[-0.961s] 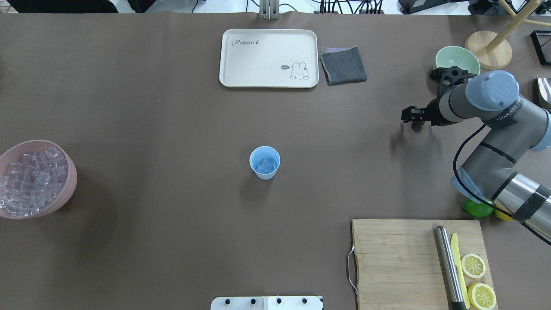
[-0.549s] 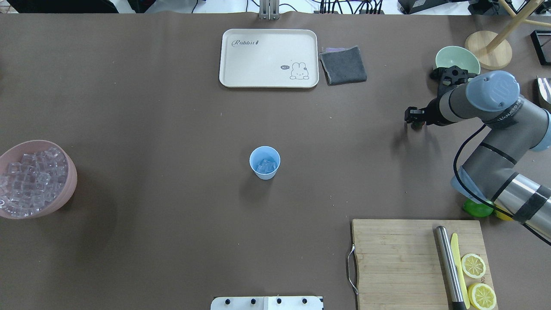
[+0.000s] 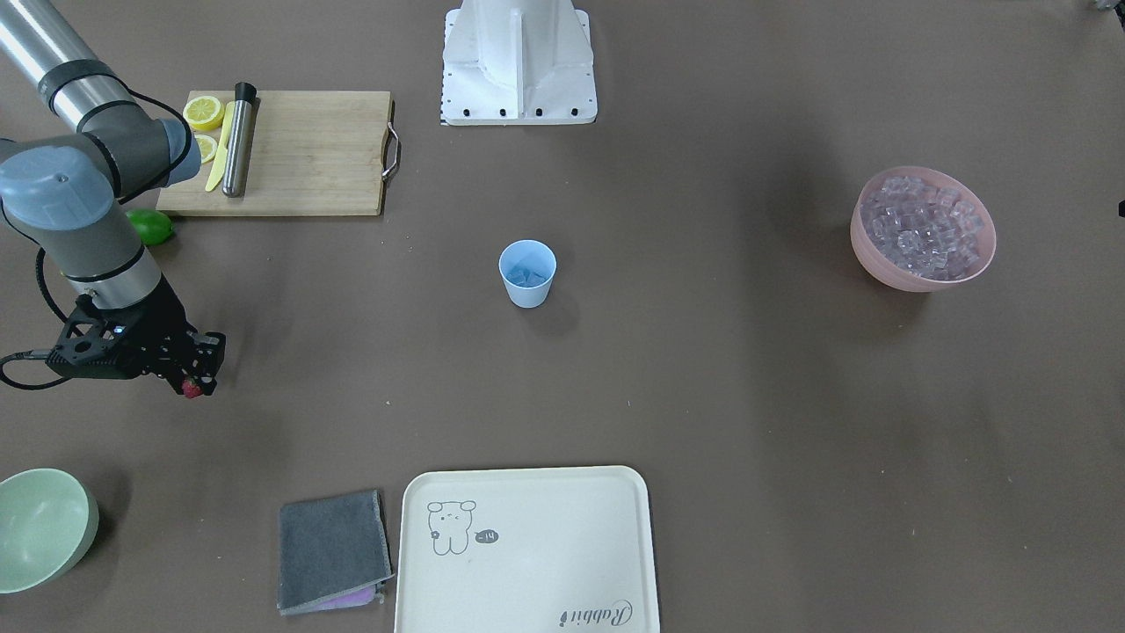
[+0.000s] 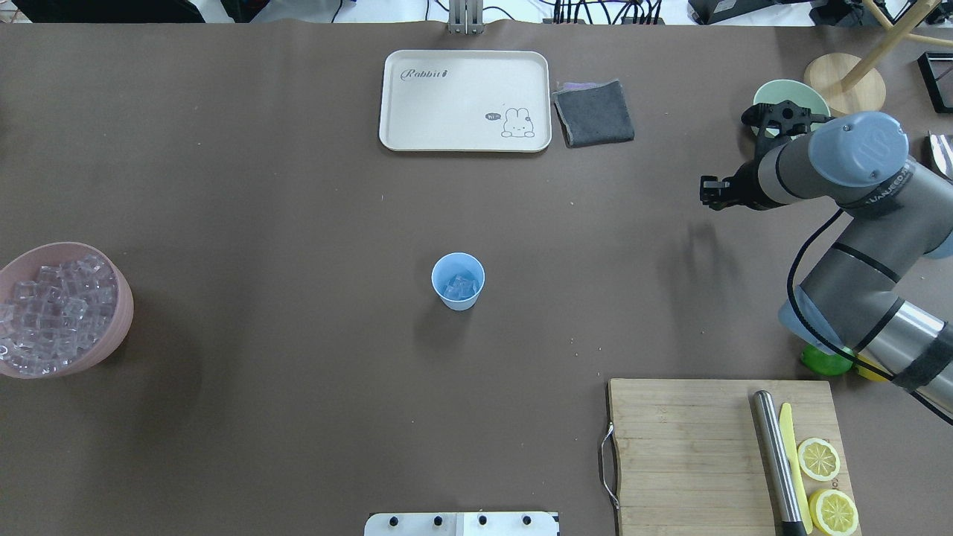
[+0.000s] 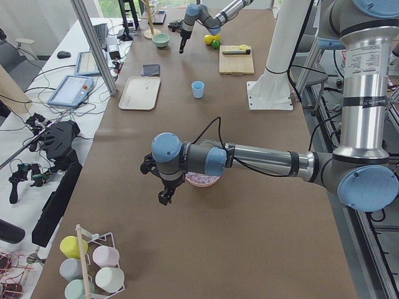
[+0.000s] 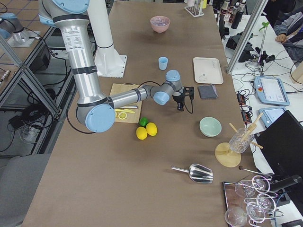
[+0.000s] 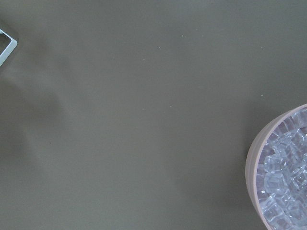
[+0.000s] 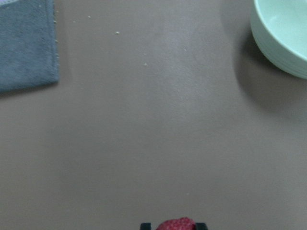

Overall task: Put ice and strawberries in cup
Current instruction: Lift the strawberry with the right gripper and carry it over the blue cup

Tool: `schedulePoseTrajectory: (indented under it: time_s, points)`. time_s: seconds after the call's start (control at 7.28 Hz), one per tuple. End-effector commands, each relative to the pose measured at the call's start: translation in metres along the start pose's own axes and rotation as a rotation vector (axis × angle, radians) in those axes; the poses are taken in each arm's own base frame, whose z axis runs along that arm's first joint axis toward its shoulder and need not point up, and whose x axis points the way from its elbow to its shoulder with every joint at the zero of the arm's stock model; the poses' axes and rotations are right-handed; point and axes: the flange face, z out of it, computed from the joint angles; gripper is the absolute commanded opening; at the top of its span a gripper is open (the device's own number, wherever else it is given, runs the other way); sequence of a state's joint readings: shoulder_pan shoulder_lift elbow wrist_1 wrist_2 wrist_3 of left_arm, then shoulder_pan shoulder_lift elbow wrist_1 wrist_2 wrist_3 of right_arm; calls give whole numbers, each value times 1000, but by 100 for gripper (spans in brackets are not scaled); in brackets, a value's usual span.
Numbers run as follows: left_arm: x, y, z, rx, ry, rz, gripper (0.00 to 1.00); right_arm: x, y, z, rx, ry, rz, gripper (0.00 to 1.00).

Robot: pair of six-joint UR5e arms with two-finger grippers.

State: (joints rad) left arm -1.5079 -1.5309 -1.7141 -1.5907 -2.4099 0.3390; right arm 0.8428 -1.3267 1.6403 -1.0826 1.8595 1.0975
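Strawberry [image 3: 191, 388]: red, pinched at the tip of the right gripper [image 3: 200, 383] toward the robot's right end of the table [image 4: 298, 223]. It is near the pale-green bowl [image 3: 39, 527] and well apart from the cup [image 4: 458, 281].
Right gripper: fingers are closed on the strawberry. The wrist view shows the fruit wedged between the two dark fingertips, with bare table beneath.
Left gripper [image 5: 165, 196]: hangs just beside the pink bowl [image 4: 119, 327]. It shows only in the side view, so I cannot tell whether it is open or closed.
Cup: pale blue, upright at mid-table, standing alone.
Ice cubes [image 4: 460, 286]: a few lie in the cup's bottom, and the rest are heaped in the pink bowl.
Step in hand: the ice part looks done. The strawberry is grasped and, judging by the gripper's detached shadow, lifted clear, so this is the carry stage.
Next move: travel across to the table's centre, stop squarely above the cup's mouth, come down close, then part the fingers. The mouth is narrow and the tumbler looks light, so a brush against the rim could tip it.
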Motion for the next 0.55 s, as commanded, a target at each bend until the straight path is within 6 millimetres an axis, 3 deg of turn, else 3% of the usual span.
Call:
schedulePoseTrajectory:
  time_s: [0.0, 0.41]
  points:
    - [-3, 2, 4, -8, 3, -7, 98, -76, 1, -75, 20, -65, 124, 0]
    - [-12, 6, 14, -21, 8, -23, 98, -207, 49, -93, 82, -194, 69, 0]
